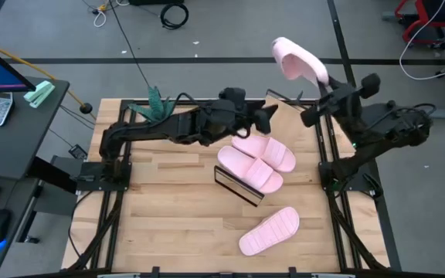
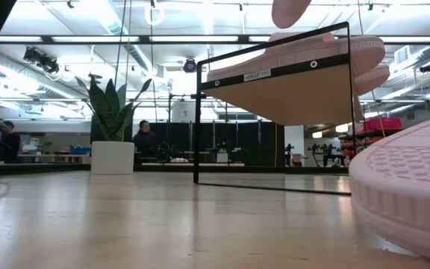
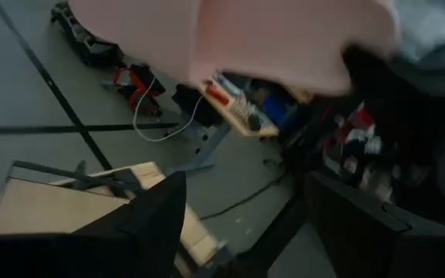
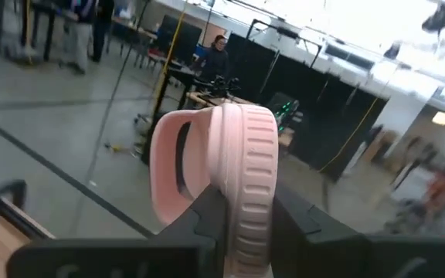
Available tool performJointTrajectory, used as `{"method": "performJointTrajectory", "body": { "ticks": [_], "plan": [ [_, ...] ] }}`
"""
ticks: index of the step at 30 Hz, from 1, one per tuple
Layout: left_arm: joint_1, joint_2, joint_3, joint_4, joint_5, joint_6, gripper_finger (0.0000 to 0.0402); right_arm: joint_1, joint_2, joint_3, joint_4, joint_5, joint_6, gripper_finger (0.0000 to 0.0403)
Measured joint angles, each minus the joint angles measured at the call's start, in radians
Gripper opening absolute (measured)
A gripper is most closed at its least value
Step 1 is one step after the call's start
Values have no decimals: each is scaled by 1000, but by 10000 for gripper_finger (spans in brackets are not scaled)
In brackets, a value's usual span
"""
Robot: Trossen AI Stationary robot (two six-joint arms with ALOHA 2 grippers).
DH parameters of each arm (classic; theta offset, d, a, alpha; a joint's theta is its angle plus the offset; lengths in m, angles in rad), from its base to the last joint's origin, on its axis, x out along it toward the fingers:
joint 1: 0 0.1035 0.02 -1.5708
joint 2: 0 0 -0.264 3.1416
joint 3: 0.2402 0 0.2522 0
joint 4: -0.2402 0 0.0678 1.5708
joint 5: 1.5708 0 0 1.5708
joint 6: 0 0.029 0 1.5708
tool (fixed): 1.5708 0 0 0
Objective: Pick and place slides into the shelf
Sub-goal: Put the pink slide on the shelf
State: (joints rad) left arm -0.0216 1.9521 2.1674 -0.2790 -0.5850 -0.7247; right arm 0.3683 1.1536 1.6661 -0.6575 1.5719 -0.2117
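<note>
One pale pink slide (image 1: 300, 62) is raised past the table's far edge in my right gripper (image 1: 324, 86), which is shut on it. It also shows at the top of the low view (image 2: 290, 10). Two slides (image 1: 257, 161) lie side by side on the slanted shelf (image 1: 236, 185) mid-table; in the low view the shelf board (image 2: 290, 93) carries them on its black frame. Another slide (image 1: 270, 230) rests sole-up on the table near the near edge. My left gripper (image 1: 267, 116) is open, hanging over the table's far part beside the shelf, touching nothing. My right gripper pinches the slide's thick sole (image 4: 247, 208) between its two fingers (image 4: 205, 218), one on the footbed side and one on the ridged underside. The slide stands on edge beyond the fingers, strap (image 4: 168, 166) to one side, lifted clear of the table.
The table's far edge (image 1: 207, 100) lies just beyond my left gripper. Bare wood (image 1: 168, 208) spreads across the table's left and near-left part. A monitor and keyboard stand off the table to the left. People are in the room behind, and a potted plant stands on the table at its far left.
</note>
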Motion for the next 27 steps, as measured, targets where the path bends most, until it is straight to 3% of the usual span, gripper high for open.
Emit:
{"method": "performJointTrajectory", "body": {
  "ticks": [7, 13, 19, 27],
  "plan": [
    [-63, -12, 0, -154, -11, 136, 261, 0, -44, 0, -36, -1, 229, 62],
    [-122, -12, 0, -318, -130, 167, 260, 0, -71, 1, -350, -13, 706, 61],
    [-157, -12, 0, -448, -216, 161, 256, 0, -60, -25, -755, -116, 1294, 60],
    [-191, -35, 0, -536, -226, 169, 254, 0, -47, -183, -845, -205, 1641, 60]
  ]
}}
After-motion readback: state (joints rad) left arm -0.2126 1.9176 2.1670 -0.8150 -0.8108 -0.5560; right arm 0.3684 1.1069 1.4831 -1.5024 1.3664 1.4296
